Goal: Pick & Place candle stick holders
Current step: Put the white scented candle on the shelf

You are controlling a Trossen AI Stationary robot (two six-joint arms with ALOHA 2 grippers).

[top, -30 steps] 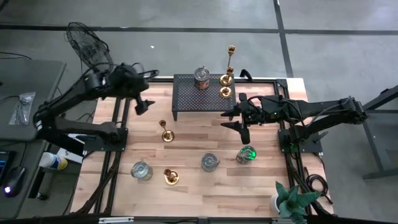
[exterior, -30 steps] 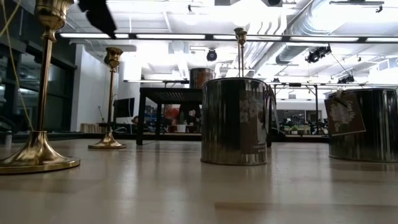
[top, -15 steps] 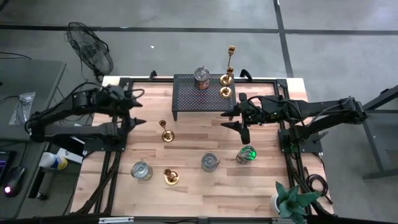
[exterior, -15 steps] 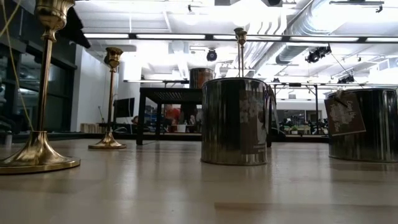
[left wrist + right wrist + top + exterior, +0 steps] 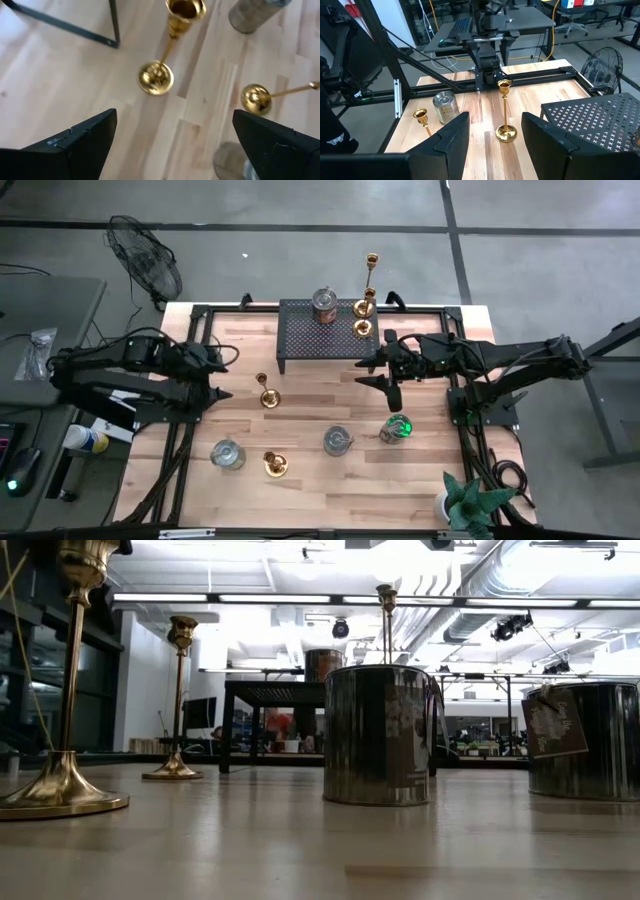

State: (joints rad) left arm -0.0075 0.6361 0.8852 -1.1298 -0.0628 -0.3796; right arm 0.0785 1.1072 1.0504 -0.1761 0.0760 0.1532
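Two brass candle stick holders (image 5: 267,393) (image 5: 275,465) and three silvery cups (image 5: 228,453) (image 5: 338,440) (image 5: 397,428) stand on the wooden table. One more cup (image 5: 323,304) and brass holders (image 5: 364,327), one of them tall (image 5: 370,280), stand on or by the black perforated stand (image 5: 325,335). My left gripper (image 5: 222,374) hangs open above the table's left part, with the nearest brass holder (image 5: 162,75) ahead of it. My right gripper (image 5: 366,371) hovers open beside the stand's right end, nothing between its fingers (image 5: 452,137).
A green potted plant (image 5: 468,502) stands at the near right corner. Dark frame rails run along the table's edges (image 5: 185,470). A fan (image 5: 145,260) stands beyond the far left corner. Bare wood lies between the stand and the near row of holders.
My left gripper has swung from the far left part of the table toward the near edge, sunk lower, and rolled about its own axis. It has stayed open. My right gripper and all the holders have kept still.
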